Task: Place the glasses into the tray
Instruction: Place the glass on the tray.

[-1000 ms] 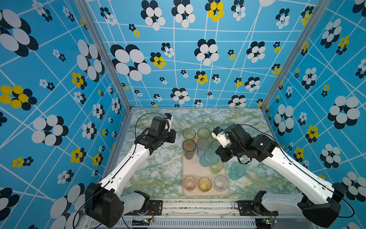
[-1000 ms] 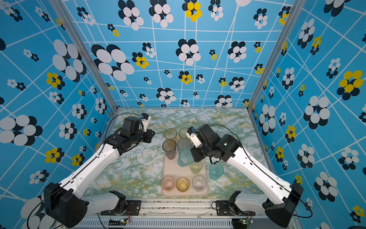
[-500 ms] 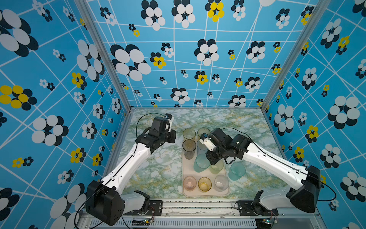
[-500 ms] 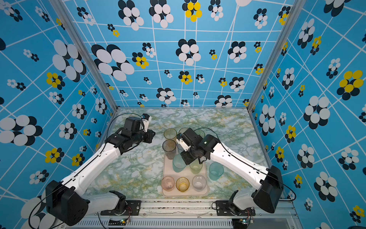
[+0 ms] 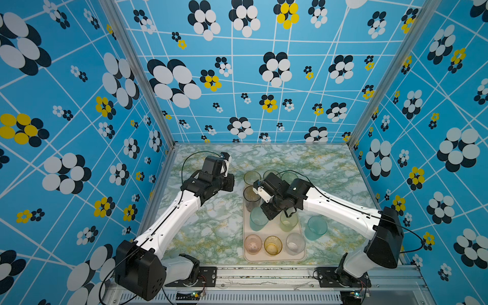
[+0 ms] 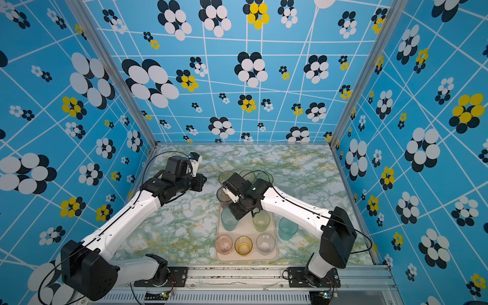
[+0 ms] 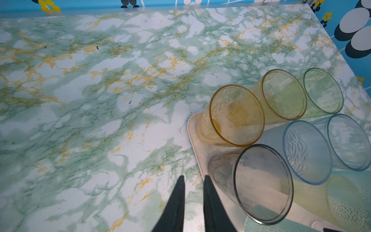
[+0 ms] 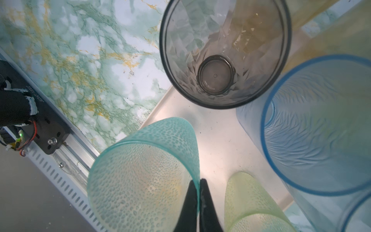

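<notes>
One tray [image 5: 274, 258] lay near the middle of the table [image 5: 211, 237].

Glasses stood in it:
- Far row: amber glass [image 7: 230, 118], yellow glass [image 7: 281, 96], green glass [image 7: 323, 90].
- Next row: grey glass [image 5: 250, 196], two blue glasses [image 7: 307, 152].
- Near row: pink glass [image 5: 252, 244], gold glass [image 5: 272, 245], clear glass [image 5: 295, 243].

Teal glass [image 5: 257, 219] was at the tray's left side, between grey and pink; lifted or resting, could not tell.

Right gripper [image 8: 200, 180]: jaws pinched shut on its rim.

Second teal glass [image 5: 315, 227] stood on the table, just right of the tray.

Left gripper [image 7: 193, 177] was over the table, left of the tray, jaws slightly apart, empty.
</notes>
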